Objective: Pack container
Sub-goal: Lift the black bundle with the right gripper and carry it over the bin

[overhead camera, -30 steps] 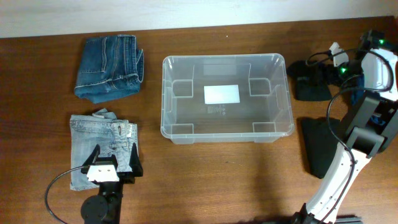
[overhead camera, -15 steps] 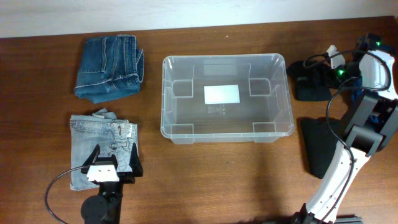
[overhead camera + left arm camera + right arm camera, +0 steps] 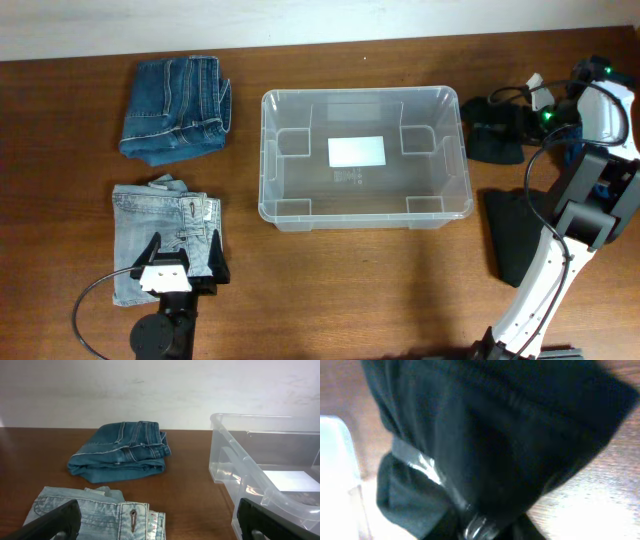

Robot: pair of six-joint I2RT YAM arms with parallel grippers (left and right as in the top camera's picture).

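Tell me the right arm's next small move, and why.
Probably raise the right gripper a little, to test whether it has the black garment. Its wrist view is filled with dark cloth pressed close, but the jaws are hidden, so the grip is unconfirmed. The container beside it stands empty, and its rim must be cleared.

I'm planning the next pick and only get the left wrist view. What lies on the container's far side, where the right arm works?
Observer: Right of the container, on the table, lie a bunched black garment toward the wall and a longer black garment nearer the arm's base.
Operator: Where is the right gripper?
Observer: The right gripper is down at the bunched black garment. Black cloth fills its wrist view, so I cannot tell how its jaws stand.
Operator: Anything inside the container?
Observer: Nothing. Only its white label shows on the base.
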